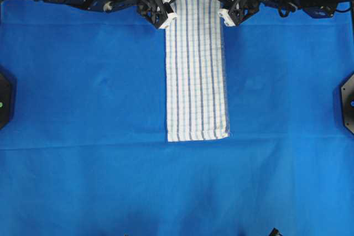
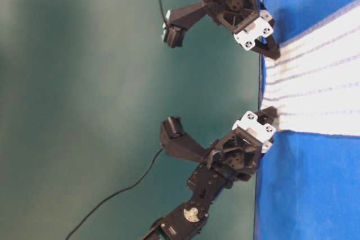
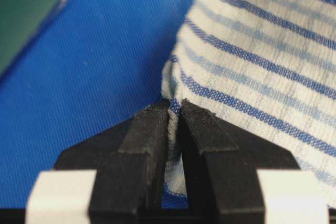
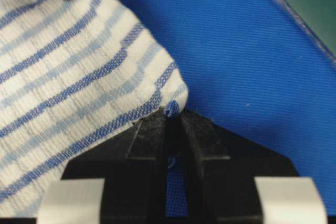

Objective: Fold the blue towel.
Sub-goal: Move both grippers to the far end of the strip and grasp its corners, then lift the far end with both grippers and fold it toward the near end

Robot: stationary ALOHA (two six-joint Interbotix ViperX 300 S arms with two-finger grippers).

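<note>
No lettering, label, brand mark, number or sign can be read anywhere in the four views
</note>
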